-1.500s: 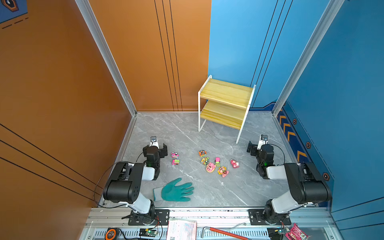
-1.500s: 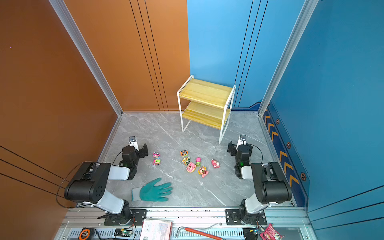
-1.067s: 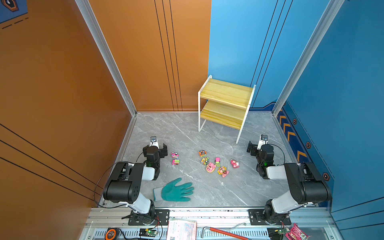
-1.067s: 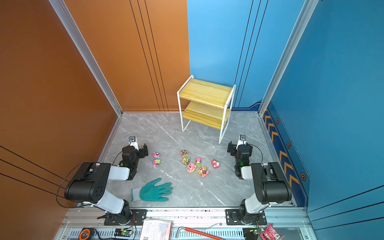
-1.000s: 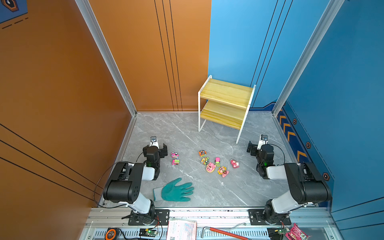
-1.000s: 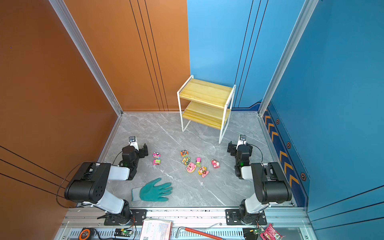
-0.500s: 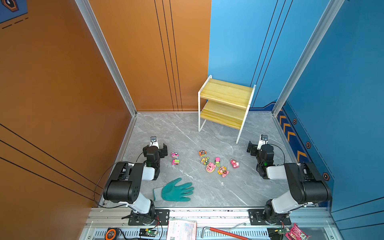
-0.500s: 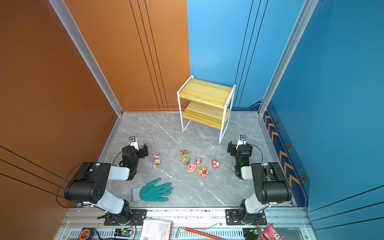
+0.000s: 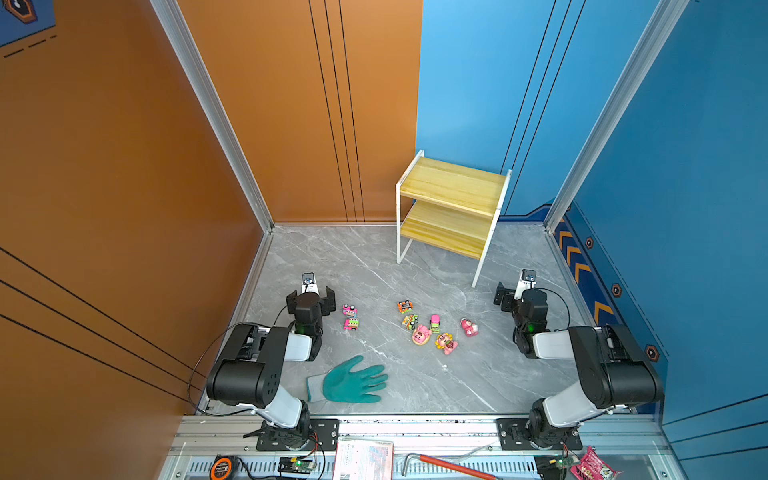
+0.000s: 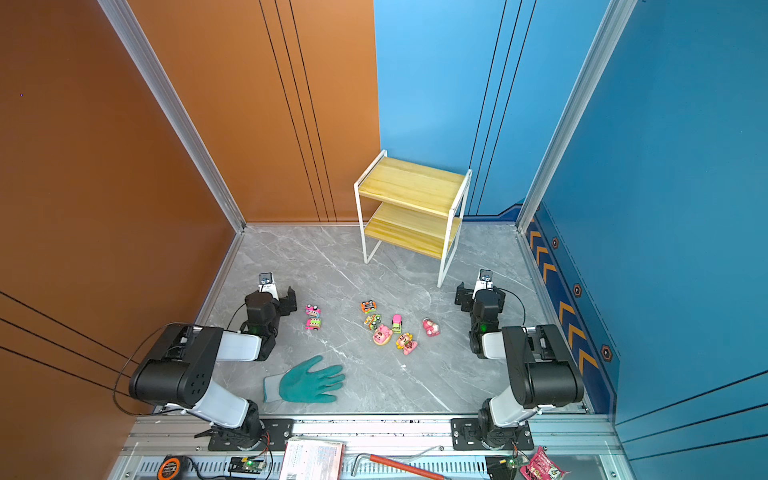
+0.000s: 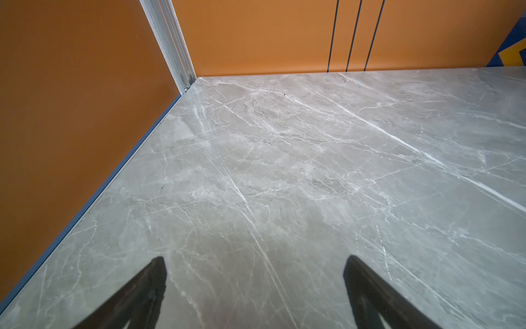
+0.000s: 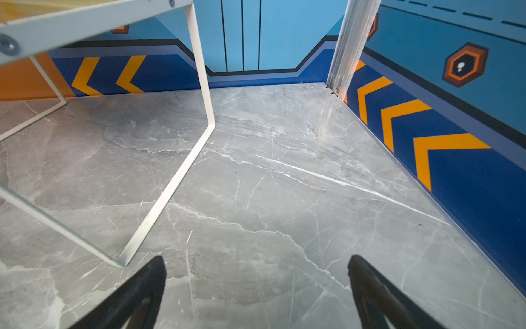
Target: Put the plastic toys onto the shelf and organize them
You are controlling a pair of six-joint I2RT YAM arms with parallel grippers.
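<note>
The plastic toys lie on the grey marble floor in both top views. Two small cars [image 9: 350, 316] sit just right of my left gripper [image 9: 311, 300]. Several more toys form a cluster [image 9: 421, 335] mid-floor, with one pink bear [image 9: 468, 326] at its right end. The shelf [image 9: 453, 183] stands at the back with both yellow boards bare. My right gripper [image 9: 523, 297] rests by the shelf's front right leg [image 12: 199, 57]. Both grippers are open and hold nothing: the left wrist view [image 11: 256, 259] and the right wrist view [image 12: 256, 257] show only bare floor between the fingers.
A teal work glove [image 9: 349, 380] lies flat near the front, between the left arm's base and the toy cluster. Orange walls close the left and back, blue walls the right. A tape measure [image 9: 219, 468], a booklet and a red-handled tool lie on the front rail.
</note>
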